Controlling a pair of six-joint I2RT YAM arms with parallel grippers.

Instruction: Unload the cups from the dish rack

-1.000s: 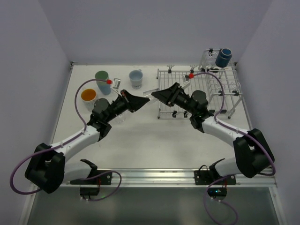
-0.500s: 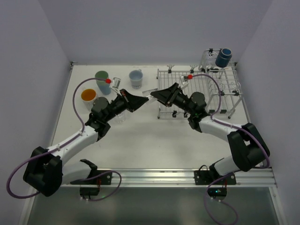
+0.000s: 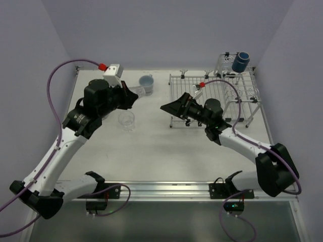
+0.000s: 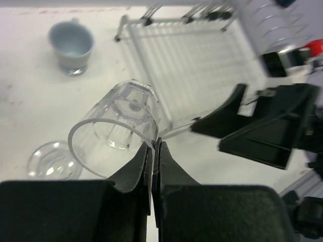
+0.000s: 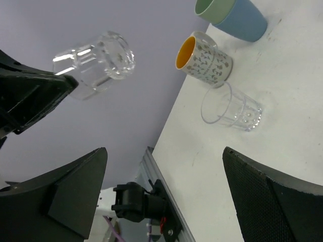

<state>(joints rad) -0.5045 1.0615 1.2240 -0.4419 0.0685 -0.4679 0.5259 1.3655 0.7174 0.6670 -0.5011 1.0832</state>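
Note:
My left gripper (image 4: 155, 144) is shut on the rim of a clear glass (image 4: 118, 126), which it holds tilted in the air above the table. In the top view that glass (image 3: 141, 92) hangs at the left gripper (image 3: 135, 96), left of the dish rack (image 3: 212, 96). To the glass's right, my right gripper (image 3: 166, 107) is open and holds nothing; its wrist view shows both fingers (image 5: 65, 196) wide apart. On the rack's raised basket sits a dark navy mug (image 3: 240, 61). On the table stand another clear glass (image 3: 126, 120) and a pale blue mug (image 3: 146, 83).
The right wrist view shows an orange-lined patterned mug (image 5: 204, 58) and nested green and blue tumblers (image 5: 234, 14) on the table's left part. The raised left arm hides them in the top view. The rack's flat grid tray (image 4: 197, 65) holds no cups.
The two grippers met at the clear glass beside the rack. The right gripper has opened and let go; the left arm has lifted the glass up and back to the left.

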